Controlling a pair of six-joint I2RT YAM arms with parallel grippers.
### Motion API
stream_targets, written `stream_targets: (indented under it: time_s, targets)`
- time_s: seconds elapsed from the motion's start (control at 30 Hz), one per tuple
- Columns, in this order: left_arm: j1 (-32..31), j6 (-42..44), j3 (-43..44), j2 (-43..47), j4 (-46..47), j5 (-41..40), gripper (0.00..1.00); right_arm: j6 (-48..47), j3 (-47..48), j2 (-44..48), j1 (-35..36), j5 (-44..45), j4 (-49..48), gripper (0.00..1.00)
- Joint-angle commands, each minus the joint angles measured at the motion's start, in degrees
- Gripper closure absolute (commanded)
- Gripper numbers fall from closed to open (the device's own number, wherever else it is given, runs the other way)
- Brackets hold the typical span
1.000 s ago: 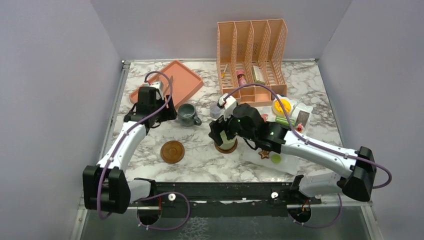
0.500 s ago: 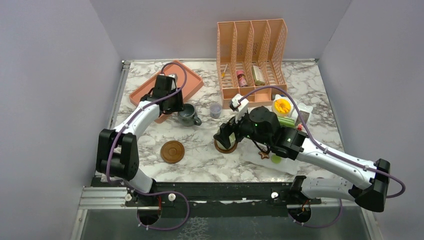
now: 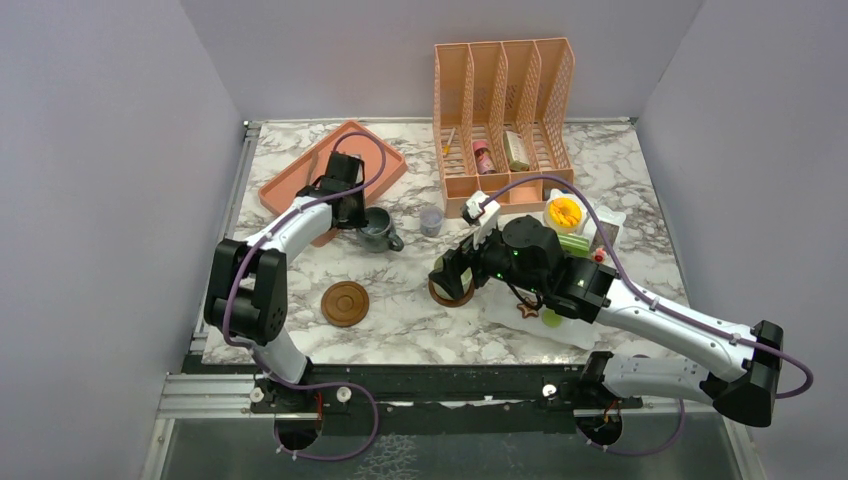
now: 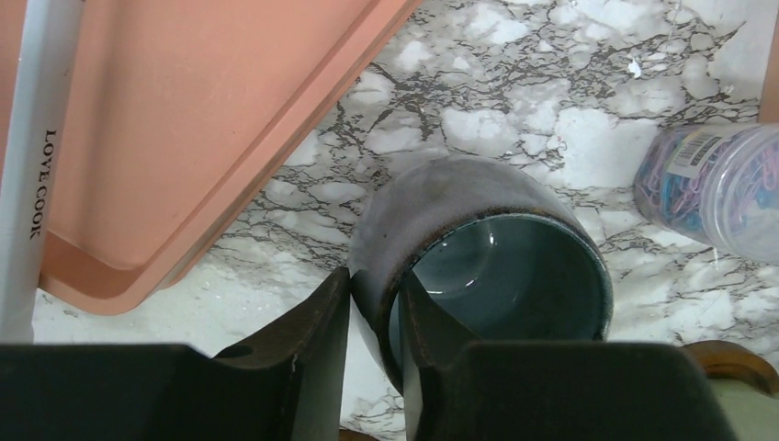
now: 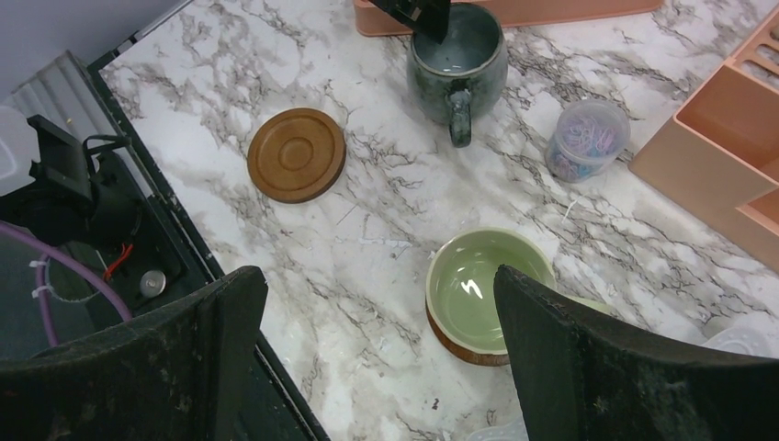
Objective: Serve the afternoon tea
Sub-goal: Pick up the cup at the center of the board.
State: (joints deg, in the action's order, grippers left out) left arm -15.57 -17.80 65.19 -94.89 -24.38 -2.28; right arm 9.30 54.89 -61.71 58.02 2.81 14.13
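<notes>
The grey-blue mug stands upright beside the pink tray. My left gripper is shut on its near rim, with one finger outside the wall and one inside. On a brown coaster sits the pale green mug. My right gripper hangs open above it, touching nothing. A second brown coaster lies bare at the front left. Toy sweets, a star cookie and a yellow donut, lie at the right.
A pink tray with a white utensil lies at the back left. A pink file organiser stands at the back. A small clear cup of clips stands right of the grey-blue mug. The black front rail runs along the near edge.
My left gripper reached right to the grey-blue mug and closed on its rim. My right gripper stayed open and drew back a little from the green mug.
</notes>
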Motion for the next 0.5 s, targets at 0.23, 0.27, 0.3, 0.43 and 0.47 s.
stream_targets:
  time_s: [0.23, 0.27, 0.3, 0.43, 0.47]
  targets:
    - [-1.0, 1.1, 1.4, 0.4, -2.1, -1.4, 1.0, -0.4, -0.6, 0.4, 0.0, -1.3, -2.8, 0.0]
    - [-1.0, 0.9, 1.5, 0.8, -2.5, -1.5, 1.0, -0.4, -0.7, 0.5, 0.0, -1.3, -2.8, 0.0]
    - [-1.0, 0.4, 1.8, 1.5, -3.0, -2.0, 1.0, -0.4, -0.7, 0.5, 0.0, -1.2, -2.9, 0.0]
    - [-1.0, -0.4, 3.2, 4.8, -5.3, -2.8, 1.0, -0.3, -1.0, 0.7, -0.1, -1.1, -2.9, 0.0]
    - [-1.0, -0.4, 3.7, 5.8, -6.3, -2.9, 1.0, -0.2, -1.1, 0.9, 0.0, -1.1, -2.8, 0.0]
